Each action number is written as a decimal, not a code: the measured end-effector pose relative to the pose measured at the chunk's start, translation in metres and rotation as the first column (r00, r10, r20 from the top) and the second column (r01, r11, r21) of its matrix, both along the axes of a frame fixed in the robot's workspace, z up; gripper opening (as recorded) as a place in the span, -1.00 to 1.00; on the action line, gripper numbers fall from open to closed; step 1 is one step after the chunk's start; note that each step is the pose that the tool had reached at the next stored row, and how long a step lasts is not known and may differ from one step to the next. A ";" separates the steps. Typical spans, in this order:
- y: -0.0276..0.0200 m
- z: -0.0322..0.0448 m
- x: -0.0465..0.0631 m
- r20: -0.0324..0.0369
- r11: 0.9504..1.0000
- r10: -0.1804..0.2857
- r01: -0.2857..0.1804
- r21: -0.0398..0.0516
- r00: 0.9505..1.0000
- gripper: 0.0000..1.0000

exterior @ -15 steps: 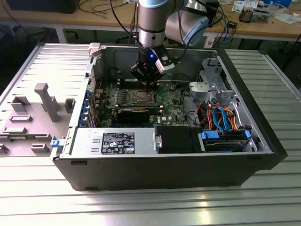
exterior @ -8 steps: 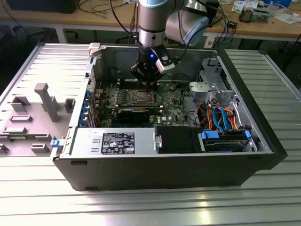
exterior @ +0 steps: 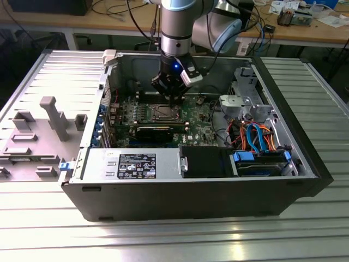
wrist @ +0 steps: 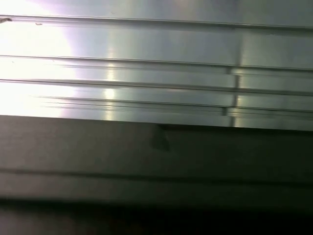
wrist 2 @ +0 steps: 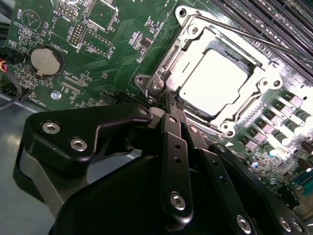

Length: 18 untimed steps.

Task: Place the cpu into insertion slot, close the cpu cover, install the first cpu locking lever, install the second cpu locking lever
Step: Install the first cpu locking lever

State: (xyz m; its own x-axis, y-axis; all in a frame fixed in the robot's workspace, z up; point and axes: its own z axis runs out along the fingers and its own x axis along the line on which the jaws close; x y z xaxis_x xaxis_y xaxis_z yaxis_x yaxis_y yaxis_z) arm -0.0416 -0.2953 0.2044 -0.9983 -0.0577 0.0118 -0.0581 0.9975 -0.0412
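Ribbed metal table (exterior: pixel 163 240), open computer case (exterior: pixel 191 202) on it: about halfway through the job.
In the insertion slot (exterior: pixel 163 113) on the green motherboard (wrist 2: pixel 112 58), the cpu (wrist 2: pixel 215 81), with the cpu cover (wrist 2: pixel 266 83) closed over it. At the socket's corner, the gripper (wrist 2: pixel 169 100), jaws pinched together; impossible to tell whether on a lever end. One lever rod (wrist 2: pixel 264 44) along the cover's edge; locking steps probably left.

Ribbed metal table (exterior: pixel 174 240), wooden bench (exterior: pixel 322 34) behind
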 end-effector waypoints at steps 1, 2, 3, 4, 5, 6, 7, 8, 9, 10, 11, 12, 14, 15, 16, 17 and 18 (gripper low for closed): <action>0.0000 -0.0003 0.000 0.000 1.000 0.000 0.000 0.000 1.000 -0.79; 0.0001 -0.0005 0.000 0.000 1.000 0.000 0.000 0.000 1.000 -0.79; 0.0000 -0.0007 0.000 0.000 1.000 0.000 0.000 0.000 1.000 -0.79; 0.0000 -0.0011 0.001 0.000 1.000 0.000 0.000 0.000 1.000 -0.79; 0.0000 -0.0018 0.001 0.000 1.000 0.000 0.000 -0.001 1.000 -0.79; 0.0001 -0.0022 0.001 0.000 1.000 0.000 0.000 -0.001 1.000 -0.79; 0.0002 -0.0026 0.001 0.000 1.000 0.000 0.000 -0.001 1.000 -0.79; 0.0002 -0.0025 0.001 0.000 1.000 0.000 0.000 -0.002 1.000 -0.79; 0.0003 -0.0024 0.002 0.000 1.000 0.000 0.000 -0.002 1.000 -0.79; 0.0004 -0.0022 0.002 -0.001 1.000 0.000 0.000 -0.002 1.000 -0.79; 0.0011 -0.0014 0.002 -0.001 1.000 0.001 -0.001 -0.003 1.000 -0.79; 0.0038 -0.0006 0.002 -0.001 1.000 0.002 -0.002 -0.002 1.000 -0.79; 0.0044 0.0001 0.002 0.000 1.000 0.002 -0.002 0.002 1.000 -0.79; 0.0045 0.0036 0.002 0.001 1.000 0.002 -0.002 0.003 1.000 -0.79; 0.0043 0.0116 0.002 0.000 1.000 0.002 -0.002 0.001 1.000 -0.79; 0.0039 0.0132 0.002 0.000 1.000 0.003 -0.003 0.002 1.000 -0.79; 0.0035 0.0135 0.002 0.000 1.000 0.003 -0.003 0.002 1.000 -0.79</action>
State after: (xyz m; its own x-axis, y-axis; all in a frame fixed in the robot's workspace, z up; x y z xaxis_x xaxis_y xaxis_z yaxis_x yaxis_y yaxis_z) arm -0.0393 -0.2918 0.2179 -0.9981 -0.0604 0.0117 -0.0608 0.9974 -0.0396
